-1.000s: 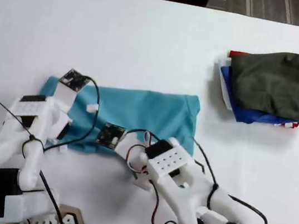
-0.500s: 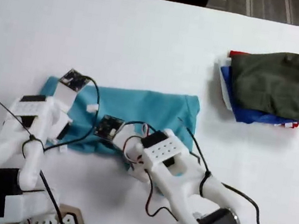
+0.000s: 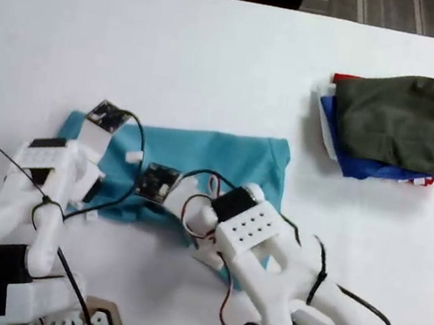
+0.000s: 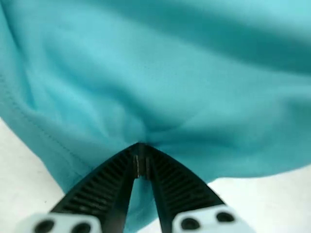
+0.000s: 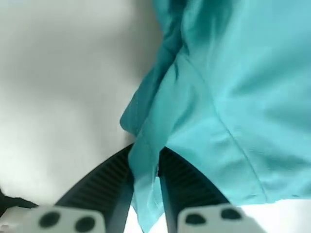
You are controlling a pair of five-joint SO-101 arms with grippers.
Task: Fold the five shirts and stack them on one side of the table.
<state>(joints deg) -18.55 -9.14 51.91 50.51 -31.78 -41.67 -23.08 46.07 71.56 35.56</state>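
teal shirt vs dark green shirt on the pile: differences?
The teal cloth shirt lies as a long strip on the white table; the dark green shirt is a compact fold topping the pile of folded shirts. The left gripper and right gripper are both shut on the teal one; nothing touches the green one. Both are plain cloth.

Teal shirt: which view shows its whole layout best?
High view: nearly the whole outline of the teal shirt shows, spread on the table. The wrist views show close-up fabric pinched in the left gripper and right gripper.
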